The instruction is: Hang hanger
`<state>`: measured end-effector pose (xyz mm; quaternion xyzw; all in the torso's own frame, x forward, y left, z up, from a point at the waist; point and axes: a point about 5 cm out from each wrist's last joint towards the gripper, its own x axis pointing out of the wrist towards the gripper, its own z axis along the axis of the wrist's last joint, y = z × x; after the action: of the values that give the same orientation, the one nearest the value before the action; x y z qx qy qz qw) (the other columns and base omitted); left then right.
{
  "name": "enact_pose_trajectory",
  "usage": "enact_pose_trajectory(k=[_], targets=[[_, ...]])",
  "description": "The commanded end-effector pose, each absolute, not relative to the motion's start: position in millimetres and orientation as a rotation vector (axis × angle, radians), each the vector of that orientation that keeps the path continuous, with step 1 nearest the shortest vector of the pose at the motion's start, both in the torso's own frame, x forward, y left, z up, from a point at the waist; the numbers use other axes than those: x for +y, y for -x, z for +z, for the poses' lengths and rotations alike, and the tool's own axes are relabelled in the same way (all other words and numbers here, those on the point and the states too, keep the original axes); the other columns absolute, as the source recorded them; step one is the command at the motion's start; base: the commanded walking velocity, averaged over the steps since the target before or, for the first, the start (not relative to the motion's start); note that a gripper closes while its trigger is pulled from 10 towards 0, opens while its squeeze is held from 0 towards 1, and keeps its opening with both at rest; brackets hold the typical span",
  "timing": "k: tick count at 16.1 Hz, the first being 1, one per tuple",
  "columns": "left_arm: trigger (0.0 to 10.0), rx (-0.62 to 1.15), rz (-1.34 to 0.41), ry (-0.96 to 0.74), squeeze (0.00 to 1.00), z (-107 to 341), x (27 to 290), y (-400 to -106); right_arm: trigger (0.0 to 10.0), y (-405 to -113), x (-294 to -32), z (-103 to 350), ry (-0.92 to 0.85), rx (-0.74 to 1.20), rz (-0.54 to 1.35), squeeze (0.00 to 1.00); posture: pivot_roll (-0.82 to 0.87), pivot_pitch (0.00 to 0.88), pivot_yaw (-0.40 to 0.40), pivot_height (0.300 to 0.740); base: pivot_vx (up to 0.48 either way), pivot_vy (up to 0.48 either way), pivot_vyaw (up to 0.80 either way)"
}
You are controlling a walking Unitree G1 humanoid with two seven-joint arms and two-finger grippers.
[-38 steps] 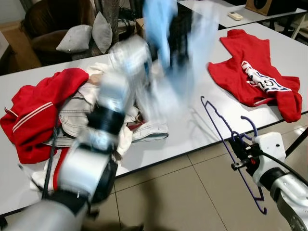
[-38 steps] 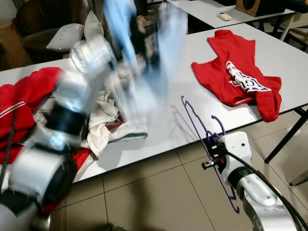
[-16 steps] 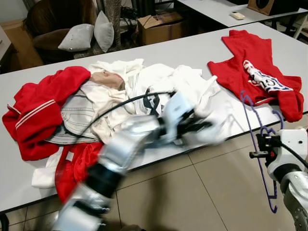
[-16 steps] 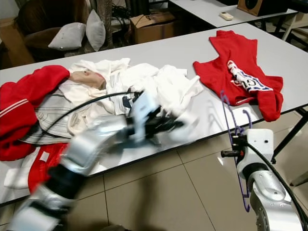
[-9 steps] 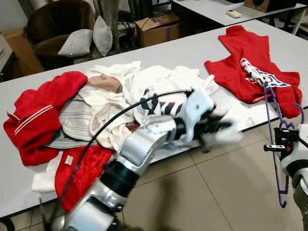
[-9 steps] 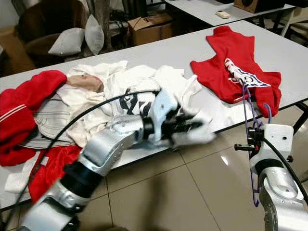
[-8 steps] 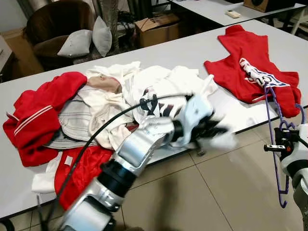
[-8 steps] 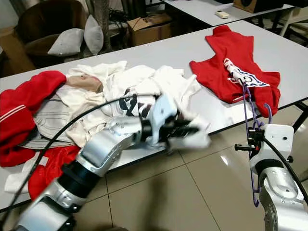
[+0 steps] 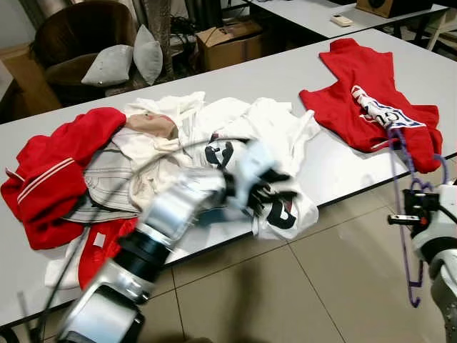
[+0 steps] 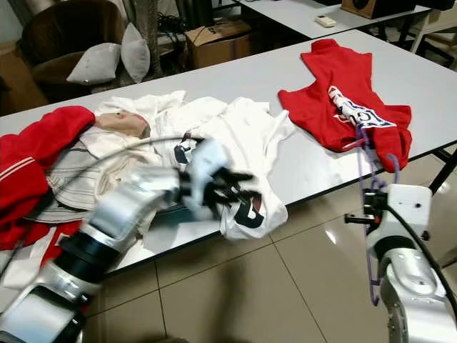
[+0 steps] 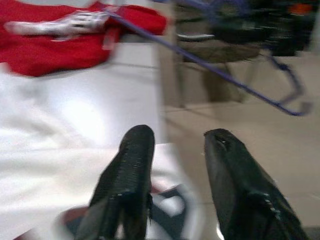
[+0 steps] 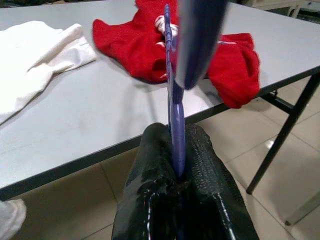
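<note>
Our right gripper [image 12: 175,165] clamps the thin purple plastic hanger [image 10: 369,214] upright off the grey table [image 10: 307,168] edge; left gripper [image 11: 175,150] spread over the white printed t-shirt [image 10: 246,204]. Risk: shirt slides off.

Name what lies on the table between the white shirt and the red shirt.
Nothing: in the left eye view, only bare grey table separates the white shirt from the red shirt.

A long white bench [image 9: 335,161] carries clothes. At its left end lies a red jacket [image 9: 61,168], beside it a heap of white garments [image 9: 214,136], one printed white shirt [image 9: 285,211] drooping over the front edge. Well apart, at the right end, a red jersey [image 9: 364,100] lies spread flat.
</note>
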<state>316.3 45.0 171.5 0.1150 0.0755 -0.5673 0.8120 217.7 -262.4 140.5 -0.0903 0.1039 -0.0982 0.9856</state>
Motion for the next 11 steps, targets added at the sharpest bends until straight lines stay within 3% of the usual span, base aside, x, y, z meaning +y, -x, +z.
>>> enact_pose_trajectory(k=[1,2,3,4,7,11], targets=[[10.0,0.118,-1.019,-0.285,1.0,183.7,70.9,-340.0,10.0,-219.3,-257.8,139.8,0.179,0.205,-0.174,0.0,0.0,0.0,0.112,0.74,0.0,0.0,0.0],[10.0,0.134,-0.744,-0.313,0.67,192.3,109.8,-367.2,10.0,-220.9,-254.1,139.4,0.177,0.206,-0.147,0.0,0.01,0.0,0.107,0.74,0.0,0.0,0.0],[10.0,0.145,-0.694,-0.312,0.67,193.7,117.8,-371.3,10.0,-221.2,-253.4,139.3,0.176,0.206,-0.141,0.0,0.01,0.0,0.107,0.74,0.0,0.0,0.0],[10.0,0.176,-0.574,-0.295,0.0,195.3,135.5,-379.5,10.0,-222.3,-251.5,138.7,0.176,0.207,-0.133,0.0,0.01,0.0,0.102,0.74,0.0,0.0,0.0],[10.0,0.263,-0.429,-0.26,0.0,182.0,157.2,-390.0,10.0,-225.8,-244.6,138.0,0.173,0.206,-0.102,0.0,0.01,0.0,0.098,0.74,0.0,0.0,0.0],[10.0,0.355,-0.481,0.018,0.0,164.6,144.8,-389.4,10.0,-222.4,-237.9,137.2,0.171,0.209,-0.064,0.0,0.0,0.0,0.107,0.74,0.0,0.0,0.0]])
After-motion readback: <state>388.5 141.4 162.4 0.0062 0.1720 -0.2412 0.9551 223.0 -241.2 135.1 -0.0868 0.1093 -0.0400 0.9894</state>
